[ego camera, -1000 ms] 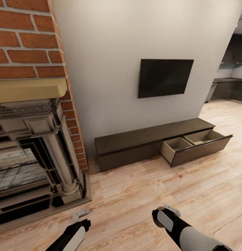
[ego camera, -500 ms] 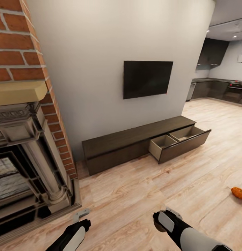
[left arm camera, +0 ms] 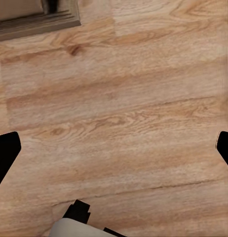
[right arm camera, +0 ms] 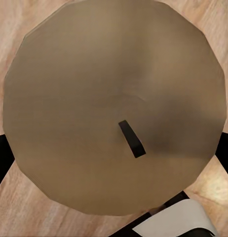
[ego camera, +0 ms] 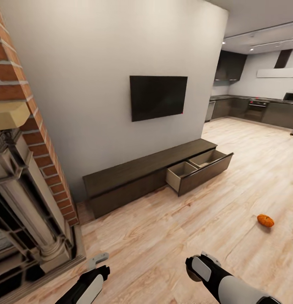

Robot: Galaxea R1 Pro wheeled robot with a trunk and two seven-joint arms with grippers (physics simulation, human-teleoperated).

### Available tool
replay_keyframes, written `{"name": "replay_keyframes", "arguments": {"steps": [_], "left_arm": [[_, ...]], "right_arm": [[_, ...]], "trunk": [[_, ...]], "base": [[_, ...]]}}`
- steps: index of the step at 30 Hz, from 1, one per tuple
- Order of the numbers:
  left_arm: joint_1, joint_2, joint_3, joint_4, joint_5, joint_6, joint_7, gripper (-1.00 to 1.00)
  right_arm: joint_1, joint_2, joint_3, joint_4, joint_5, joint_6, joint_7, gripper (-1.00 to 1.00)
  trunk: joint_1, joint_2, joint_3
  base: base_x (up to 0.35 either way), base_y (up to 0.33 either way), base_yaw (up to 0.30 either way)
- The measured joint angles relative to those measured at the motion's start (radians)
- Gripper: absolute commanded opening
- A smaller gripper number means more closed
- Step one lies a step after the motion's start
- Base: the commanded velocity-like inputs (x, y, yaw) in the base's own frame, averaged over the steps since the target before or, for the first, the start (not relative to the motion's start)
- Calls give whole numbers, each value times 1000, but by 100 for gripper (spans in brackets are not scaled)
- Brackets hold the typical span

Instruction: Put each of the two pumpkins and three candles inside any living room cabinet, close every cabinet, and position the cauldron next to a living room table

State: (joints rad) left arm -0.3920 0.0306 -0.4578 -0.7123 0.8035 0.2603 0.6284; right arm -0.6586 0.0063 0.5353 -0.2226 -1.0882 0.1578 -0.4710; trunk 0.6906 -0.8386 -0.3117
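One orange pumpkin [ego camera: 265,220] lies on the wood floor at the right, well in front of the long dark-brown cabinet [ego camera: 133,175]. The cabinet's right drawer [ego camera: 201,169] is pulled out, and its pale compartments look empty. My right gripper [right arm camera: 114,158] is shut on a candle [right arm camera: 94,74]; I see its tan round top and dark wick from above, between the dark fingers. My left gripper [left arm camera: 114,153] is open over bare floor with nothing between its fingers. Both arms hang low at the bottom of the head view, the left arm [ego camera: 89,285] and the right arm [ego camera: 218,280].
A brick fireplace [ego camera: 23,181] with a stone surround stands close on the left. A black TV [ego camera: 158,96] hangs on the wall above the cabinet. A grey kitchen [ego camera: 256,107] opens at the far right. Wood floor [ego camera: 176,228] stretches between me and the cabinet.
The head view has swung to the right, so fireplace and cabinet sit further left in the picture. The pumpkin on the floor shows more fully. Both arms keep the same pose.
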Motion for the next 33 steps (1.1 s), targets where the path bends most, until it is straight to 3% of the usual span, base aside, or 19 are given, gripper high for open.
{"name": "replay_keyframes", "arguments": {"steps": [33], "left_arm": [[0,0,-1,0,0,0,0,100]], "right_arm": [[0,0,0,13,0,0,0,-100]], "trunk": [[0,0,24]], "base": [[0,0,-257]]}}
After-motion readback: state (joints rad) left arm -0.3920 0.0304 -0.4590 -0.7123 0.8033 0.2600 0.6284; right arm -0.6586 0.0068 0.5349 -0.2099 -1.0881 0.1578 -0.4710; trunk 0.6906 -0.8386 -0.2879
